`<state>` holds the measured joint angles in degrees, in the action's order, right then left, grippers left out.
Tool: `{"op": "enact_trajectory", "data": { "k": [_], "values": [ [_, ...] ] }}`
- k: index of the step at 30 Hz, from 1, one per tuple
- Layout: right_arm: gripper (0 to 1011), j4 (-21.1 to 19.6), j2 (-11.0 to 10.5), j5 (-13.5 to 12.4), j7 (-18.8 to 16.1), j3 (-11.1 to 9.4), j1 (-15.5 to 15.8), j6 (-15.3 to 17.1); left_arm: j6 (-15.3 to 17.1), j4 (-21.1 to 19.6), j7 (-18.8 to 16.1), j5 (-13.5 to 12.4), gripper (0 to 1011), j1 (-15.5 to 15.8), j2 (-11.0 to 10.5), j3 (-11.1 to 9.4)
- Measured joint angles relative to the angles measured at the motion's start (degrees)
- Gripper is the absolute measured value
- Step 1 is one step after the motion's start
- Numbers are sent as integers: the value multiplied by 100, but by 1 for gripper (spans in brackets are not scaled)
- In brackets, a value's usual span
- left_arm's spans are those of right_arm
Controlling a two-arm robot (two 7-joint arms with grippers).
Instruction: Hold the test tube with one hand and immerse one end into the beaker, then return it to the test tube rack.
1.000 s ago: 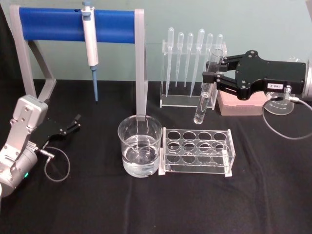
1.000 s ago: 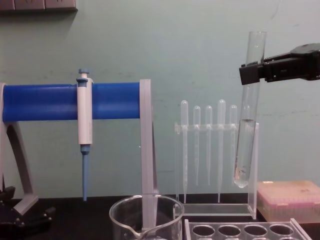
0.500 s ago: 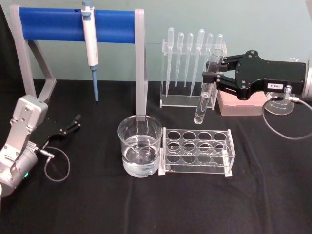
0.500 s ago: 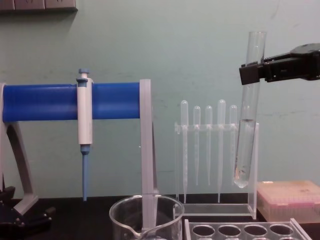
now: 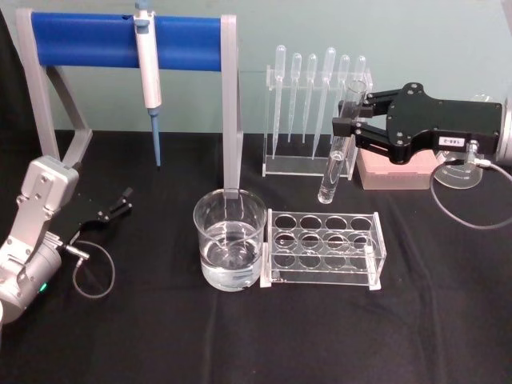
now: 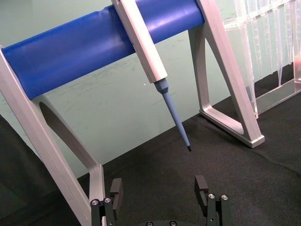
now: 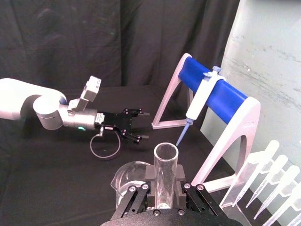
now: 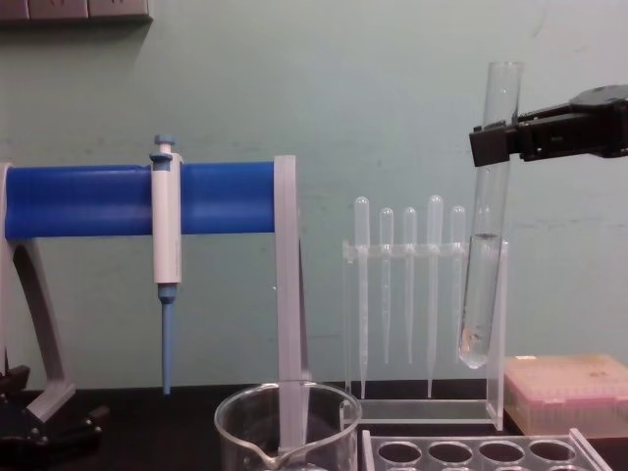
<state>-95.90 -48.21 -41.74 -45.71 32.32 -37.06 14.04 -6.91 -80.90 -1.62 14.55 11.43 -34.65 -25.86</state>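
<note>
**Holding the tube aloft, away from the beaker**

Head view: gripping the test tube [image 5: 334, 156] near its upper part in the right pincer [image 5: 346, 126], clamped tight on the glass. Hanging it almost upright behind the test tube rack [image 5: 324, 250], to the right of the beaker [image 5: 230, 240]. Resting the left pincer [image 5: 120, 202] low over the tabletop [image 5: 240, 344], parked.

Left wrist view: spreading that left pincer wide, holding nothing, facing the pipettor [image 6: 141, 47].

Right wrist view: looking down onto the tube's open rim, with the beaker below.

Chest view: keeping the round bottom well above the beaker's rim and the rack's holes.

Judging by this, pausing mid-transfer. Needing next a shift toward the robot's left until centred over the beaker, then a straight descent, keeping upright and clear of the flared rim.
</note>
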Motion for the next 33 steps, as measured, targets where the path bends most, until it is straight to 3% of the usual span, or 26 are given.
{"op": "enact_trajectory", "data": {
  "k": [18, 25, 33],
  "values": [
    [243, -16, 4, -31, -21, 16, -42, 3, 0, 0, 0, 0, 1000, 0, 0, 0],
    [243, -134, 116, -74, -55, 144, -261, 50, 0, 0, 0, 0, 1000, 0, 0, 0],
    [242, -154, 445, -25, -29, 487, -536, 185, 0, 0, 0, 0, 1000, 0, 0, 0]
  ]
}}
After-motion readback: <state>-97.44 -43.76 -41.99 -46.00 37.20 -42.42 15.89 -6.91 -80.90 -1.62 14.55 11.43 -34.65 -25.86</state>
